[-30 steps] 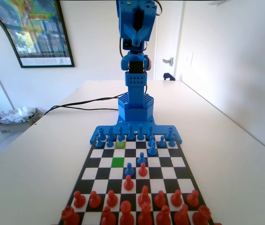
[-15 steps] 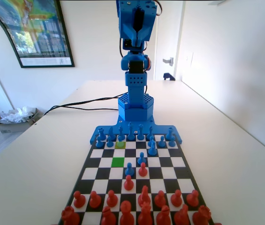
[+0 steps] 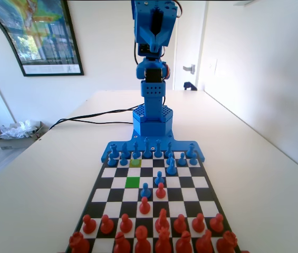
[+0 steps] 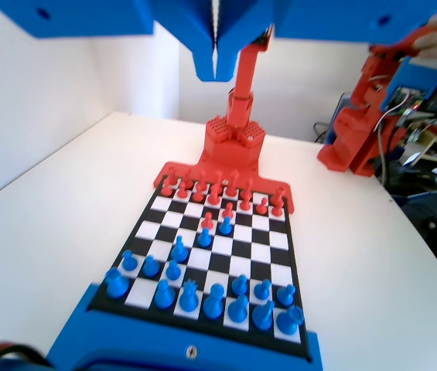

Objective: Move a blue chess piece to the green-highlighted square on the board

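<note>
The fixed view sits low at the red pieces' end of the flat black-and-white chequered chessboard [image 3: 118, 182], facing along it toward the frame's upper centre. The wrist view looks down from high above the opposite, blue-piece end, facing back. Both views share the same chessboard [image 4: 261, 249] and white table [image 3: 48, 179].

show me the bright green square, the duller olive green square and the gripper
green-highlighted square [image 3: 132, 182], fixed view, middle of its top face
olive green square [image 3: 135, 163], fixed view, bare middle of the square
gripper [image 4: 215, 71], wrist view, lower tips where the two jaws meet
</note>
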You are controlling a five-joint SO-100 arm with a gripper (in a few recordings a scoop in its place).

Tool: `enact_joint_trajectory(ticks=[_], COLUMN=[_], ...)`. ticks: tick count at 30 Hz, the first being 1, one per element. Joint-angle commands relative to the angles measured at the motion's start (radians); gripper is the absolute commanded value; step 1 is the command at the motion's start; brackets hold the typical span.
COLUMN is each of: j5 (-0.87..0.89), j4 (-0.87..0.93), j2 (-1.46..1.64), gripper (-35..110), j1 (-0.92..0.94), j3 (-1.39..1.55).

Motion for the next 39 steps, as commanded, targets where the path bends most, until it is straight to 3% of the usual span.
enact_joint_trajectory(ticks=[1,12,27,33,39], j5=[-0.025,-0.101,-0.437,-0.387,-0.305], j4=[0.031,0.035,0.054,-0.091,-0.350], j2=[-0.100,-0.420,-0.607,-0.669,-0.796], gripper=[1,1,1,1,1], j1=[-0.021,0.037,0.262,0.333,0.436], j3=[-0.126,-0.195,-0.044,0.021,0.132])
